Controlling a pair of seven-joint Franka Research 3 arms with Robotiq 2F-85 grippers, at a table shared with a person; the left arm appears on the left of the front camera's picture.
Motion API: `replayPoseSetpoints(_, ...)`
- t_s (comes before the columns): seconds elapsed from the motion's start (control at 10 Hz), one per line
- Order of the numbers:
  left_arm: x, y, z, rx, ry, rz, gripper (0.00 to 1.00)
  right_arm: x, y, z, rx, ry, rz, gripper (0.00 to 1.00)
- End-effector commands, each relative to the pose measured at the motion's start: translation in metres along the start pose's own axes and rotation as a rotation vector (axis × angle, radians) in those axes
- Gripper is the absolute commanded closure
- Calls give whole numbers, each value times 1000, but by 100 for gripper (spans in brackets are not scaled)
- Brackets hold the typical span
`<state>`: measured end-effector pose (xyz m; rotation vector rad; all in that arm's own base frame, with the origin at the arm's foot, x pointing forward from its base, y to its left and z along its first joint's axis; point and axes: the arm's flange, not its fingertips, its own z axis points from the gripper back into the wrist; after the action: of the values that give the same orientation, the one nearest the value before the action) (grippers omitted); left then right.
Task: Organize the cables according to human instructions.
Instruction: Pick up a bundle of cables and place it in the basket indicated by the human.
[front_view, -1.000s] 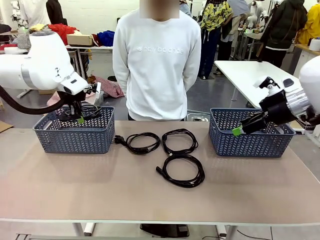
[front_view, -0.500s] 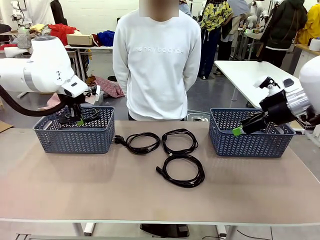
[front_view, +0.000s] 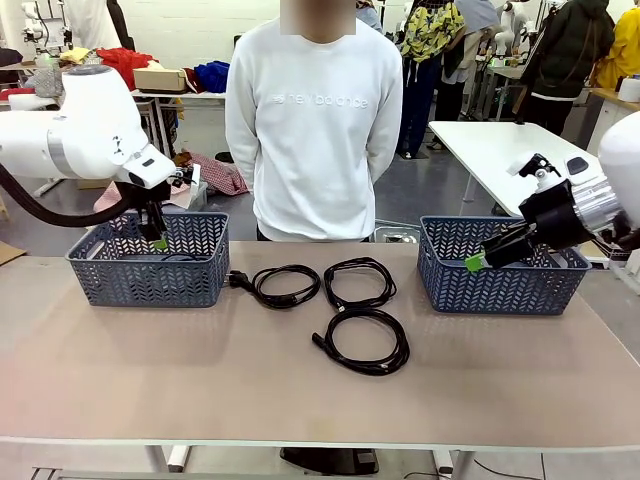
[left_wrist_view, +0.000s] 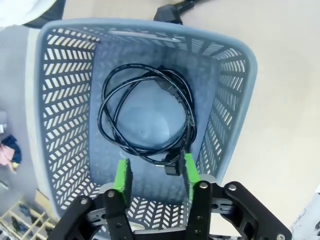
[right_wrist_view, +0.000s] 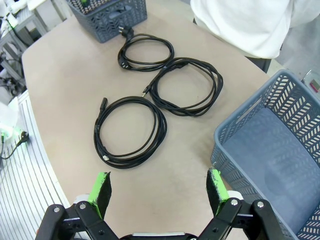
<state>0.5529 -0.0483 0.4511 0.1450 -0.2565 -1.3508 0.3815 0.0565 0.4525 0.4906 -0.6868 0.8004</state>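
- Beige table (front_view: 150, 390): carries two baskets, with three coiled cables (front_view: 365, 340) lying between them.
- Blue-grey left basket (left_wrist_view: 65, 100): one cable (left_wrist_view: 145, 120) lies coiled on its floor; right basket (front_view: 500, 285) sits well apart.
- Left gripper (left_wrist_view: 156, 161): above that cable, jaws apart, holding nothing; the drop-off looks complete.
- Right gripper (right_wrist_view: 159, 176): jaws wide apart, empty.
- Next, likely: lift clear, await the person's cue, and take a table cable.

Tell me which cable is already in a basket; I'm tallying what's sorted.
The coiled cable on the floor of the left basket, below the open left gripper. The other three cables lie loose on the table.
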Motion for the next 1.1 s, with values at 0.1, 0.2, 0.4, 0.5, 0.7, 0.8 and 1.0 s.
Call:
replayPoseSetpoints(0.1,-1,6,10,-38,13,27,22,1,-4,-4,6,-30,26,0)
replayPoseSetpoints(0.2,-2,8,12,-49,6,35,0,1,-4,-4,6,-30,26,0)
replayPoseSetpoints(0.4,-3,8,14,-68,-2,41,0,1,-4,-4,6,-30,26,0)
replayPoseSetpoints(0.5,-5,8,14,-73,-8,49,0,1,-4,-4,6,-30,26,0)
replayPoseSetpoints(0.7,-4,5,11,-55,8,26,0,1,-4,-4,6,-30,26,0)
replayPoseSetpoints(0.8,-4,5,11,-55,8,26,0,1,-4,-4,6,-30,26,0)
replayPoseSetpoints(1.0,-4,5,11,-55,8,26,0,1,-4,-4,6,-30,26,0)
